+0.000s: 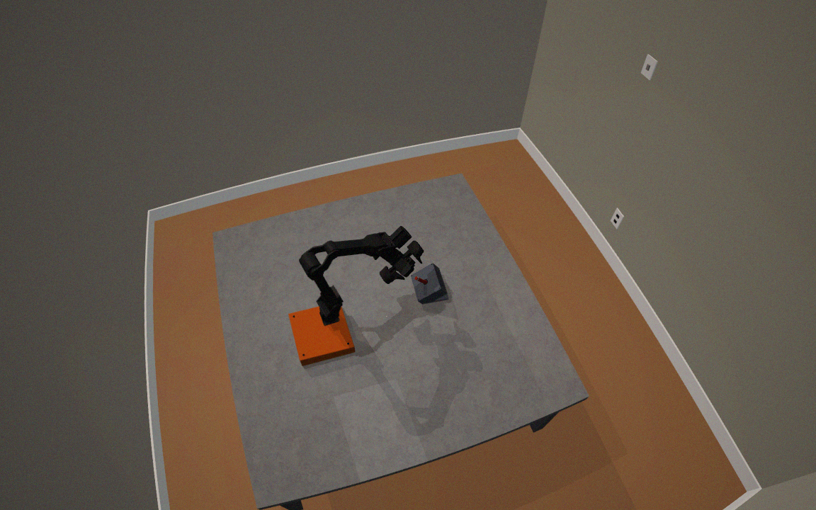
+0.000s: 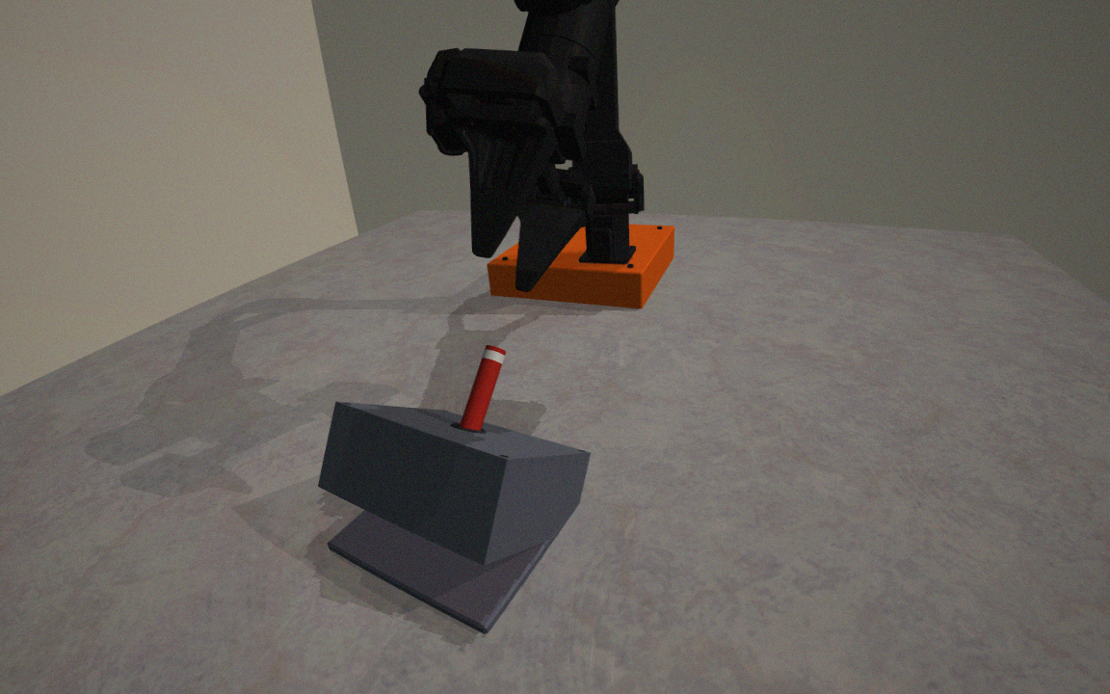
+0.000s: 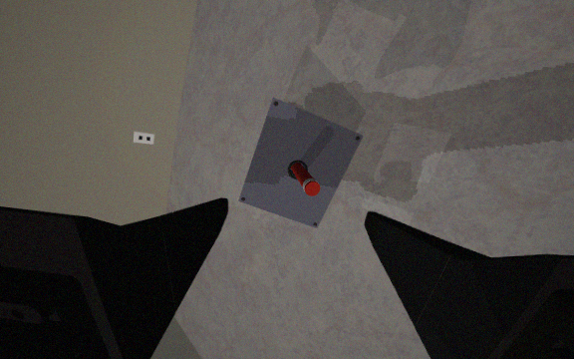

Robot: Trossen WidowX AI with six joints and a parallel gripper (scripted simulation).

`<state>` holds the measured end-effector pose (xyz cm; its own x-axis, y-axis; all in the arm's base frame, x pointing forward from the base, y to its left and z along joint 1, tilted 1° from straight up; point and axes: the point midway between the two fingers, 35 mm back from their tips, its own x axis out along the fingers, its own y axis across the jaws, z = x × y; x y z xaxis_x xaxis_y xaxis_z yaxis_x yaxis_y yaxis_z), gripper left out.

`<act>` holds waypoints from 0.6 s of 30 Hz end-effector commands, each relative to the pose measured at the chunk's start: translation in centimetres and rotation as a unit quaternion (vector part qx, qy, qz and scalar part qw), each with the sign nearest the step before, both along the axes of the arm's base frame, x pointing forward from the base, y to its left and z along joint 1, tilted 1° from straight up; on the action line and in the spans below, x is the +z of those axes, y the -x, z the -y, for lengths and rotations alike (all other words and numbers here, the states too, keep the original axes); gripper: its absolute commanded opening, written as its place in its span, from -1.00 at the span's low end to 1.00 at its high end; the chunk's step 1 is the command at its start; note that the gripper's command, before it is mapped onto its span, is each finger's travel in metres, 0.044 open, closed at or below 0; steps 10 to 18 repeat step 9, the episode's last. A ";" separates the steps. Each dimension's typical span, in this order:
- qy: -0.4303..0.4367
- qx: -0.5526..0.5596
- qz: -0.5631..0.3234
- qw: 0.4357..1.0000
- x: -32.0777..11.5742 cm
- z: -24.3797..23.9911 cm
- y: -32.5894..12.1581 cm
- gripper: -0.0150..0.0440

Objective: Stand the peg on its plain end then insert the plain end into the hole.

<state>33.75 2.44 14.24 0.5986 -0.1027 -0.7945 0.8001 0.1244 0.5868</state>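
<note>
Red along most of its length, the peg (image 1: pixel 421 280) (image 2: pixel 483 389) (image 3: pixel 305 179) stands tilted in the hole (image 2: pixel 456 424) (image 3: pixel 291 171) of the sloped panel (image 1: pixel 428 284) (image 2: pixel 421 457) (image 3: pixel 277 145), out beyond the fingertips of the gripper (image 1: pixel 408 268) (image 2: pixel 503 272) (image 3: pixel 298 211) and apart from them. Its white band is at the exposed end, the one nearer the gripper, with a short red cap past it; the other end is sunk in the hole, and how deep it reaches cannot be seen. The gripper's two fingers are spread wide with nothing between them, both black and tapering to narrow tips. In the wrist view the peg's red end shows past the gap between those tips, and the panel's face, with a small dark dot near each corner, lies farther from the hand than that end. Below the hand and past it, the panel rests on the grey table (image 1: pixel 372 380) (image 2: pixel 801 483) (image 3: pixel 287 299). Behind the hand, the black arm (image 1: pixel 350 247) (image 2: pixel 571 51) reaches back to its orange base (image 1: pixel 309 342) (image 2: pixel 576 286), which sits on the same table, well apart from the panel.
</note>
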 end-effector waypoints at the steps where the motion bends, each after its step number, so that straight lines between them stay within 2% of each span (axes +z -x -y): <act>1: 0.000 -0.004 0.001 1.000 0.5 0.0 0.3 1.00; 18: 0.000 -0.004 0.001 1.000 1.4 -0.2 1.1 1.00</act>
